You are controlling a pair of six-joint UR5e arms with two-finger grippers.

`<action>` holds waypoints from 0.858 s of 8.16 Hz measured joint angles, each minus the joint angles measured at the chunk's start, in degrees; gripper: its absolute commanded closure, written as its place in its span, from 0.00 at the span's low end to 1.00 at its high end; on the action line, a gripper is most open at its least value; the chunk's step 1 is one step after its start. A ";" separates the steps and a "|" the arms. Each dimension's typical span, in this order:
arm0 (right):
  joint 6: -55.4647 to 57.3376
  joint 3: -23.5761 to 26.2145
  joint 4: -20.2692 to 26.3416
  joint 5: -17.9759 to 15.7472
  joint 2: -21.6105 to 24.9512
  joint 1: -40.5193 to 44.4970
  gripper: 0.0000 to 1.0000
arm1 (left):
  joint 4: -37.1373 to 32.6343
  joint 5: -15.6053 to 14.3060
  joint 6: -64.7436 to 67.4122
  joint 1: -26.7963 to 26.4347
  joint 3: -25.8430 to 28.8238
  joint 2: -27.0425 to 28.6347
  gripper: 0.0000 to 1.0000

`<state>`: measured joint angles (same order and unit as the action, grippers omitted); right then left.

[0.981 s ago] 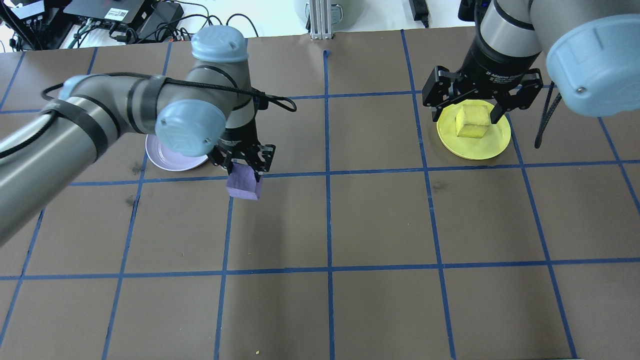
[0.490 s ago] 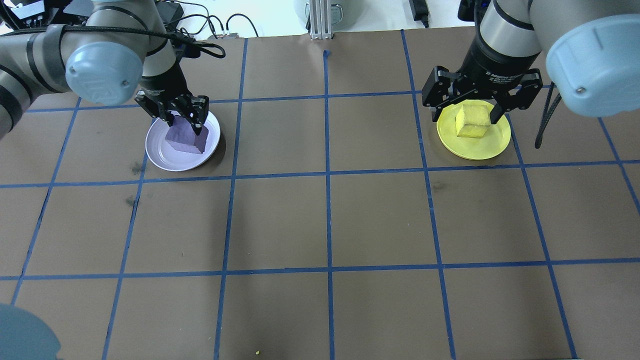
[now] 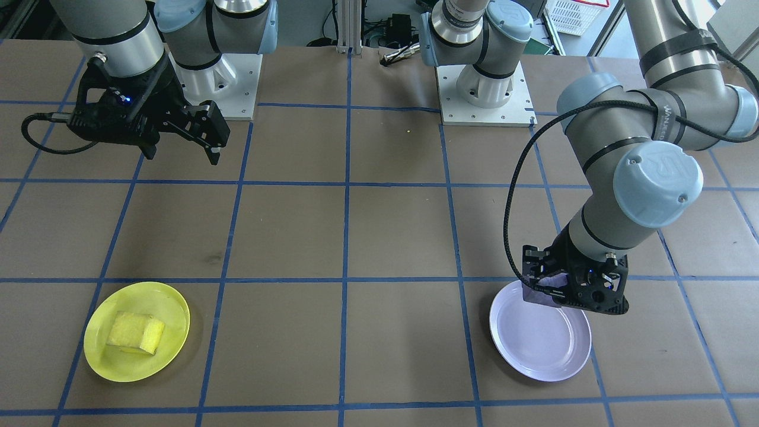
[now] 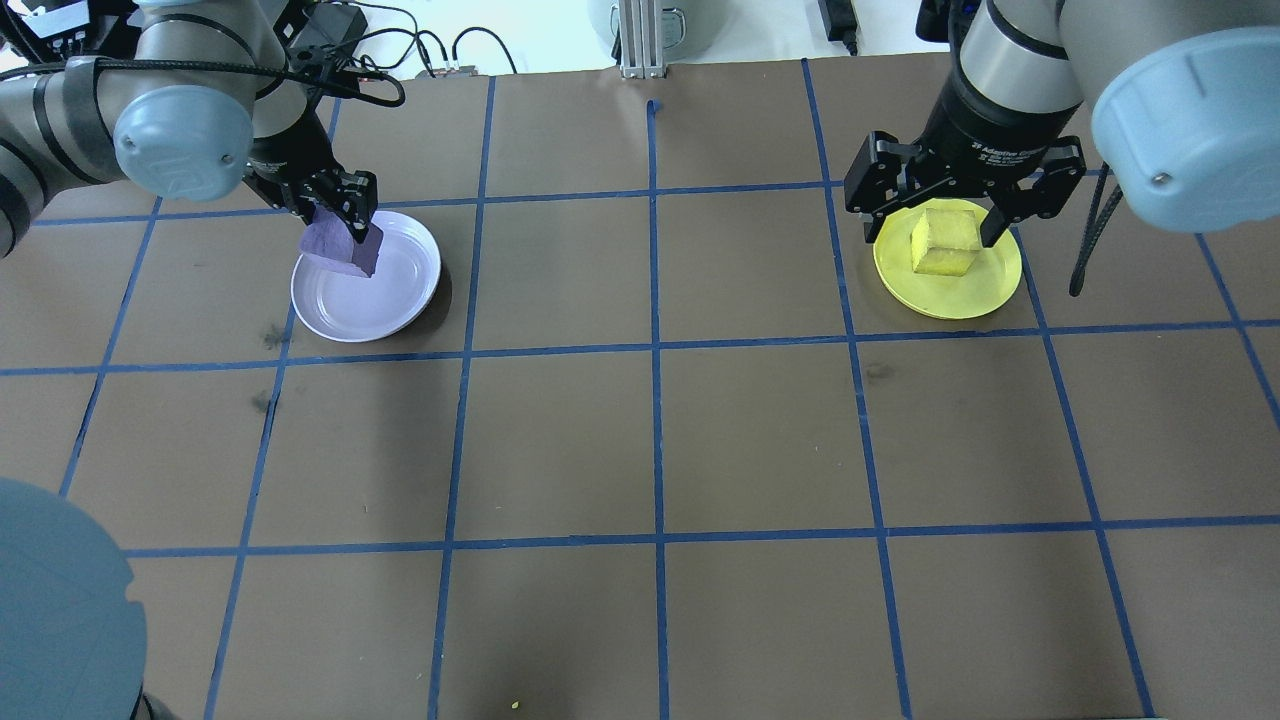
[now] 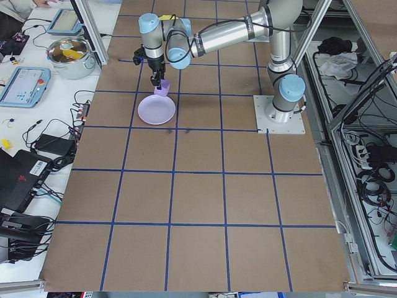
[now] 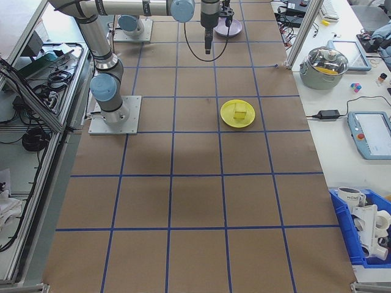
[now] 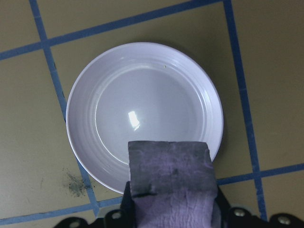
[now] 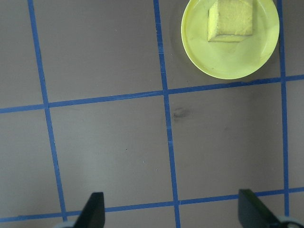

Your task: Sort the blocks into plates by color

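Brown paper ruled with blue tape lines covers the table (image 4: 660,440), with cables and electronics along its far edge. From the left of the overhead view the left arm comes in folded at the elbow, its wrist pointing down so that the left claw (image 4: 340,205) hangs over the far-left rim of the lavender plate (image 4: 395,300). That claw is clamped on the purple block (image 4: 338,243), which is held tilted in the air above the plate's rim; in the left wrist view the block (image 7: 170,178) fills the bottom of the picture with the plate (image 7: 90,137) below it. On the other side, the right arm reaches over its plate, forearm near level, and the right claw (image 4: 962,205) hangs spread wide, well above the table. In the front view the right claw (image 3: 178,139) is well clear of the yellow plate (image 3: 172,308). On that plate lies the yellow block (image 3: 136,332), apart from the fingers (image 8: 251,209) that frame the right wrist view's lower edge.
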<state>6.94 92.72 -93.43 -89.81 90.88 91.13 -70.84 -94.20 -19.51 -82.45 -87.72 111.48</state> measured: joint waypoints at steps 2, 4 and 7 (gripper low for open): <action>0.00 0.00 0.00 -0.01 0.00 0.02 0.00 | 3.40 0.16 -1.82 0.96 0.05 2.71 0.83; 0.00 0.00 0.00 -0.01 0.00 0.00 0.00 | 5.56 0.41 -4.16 2.43 -0.05 5.23 0.05; 0.00 0.00 0.00 -0.01 0.00 0.00 0.00 | 6.06 0.61 -4.63 3.42 -0.08 6.33 0.00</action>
<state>6.94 92.72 -93.43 -89.82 90.88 91.13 -64.78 -93.58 -24.14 -79.03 -87.80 117.81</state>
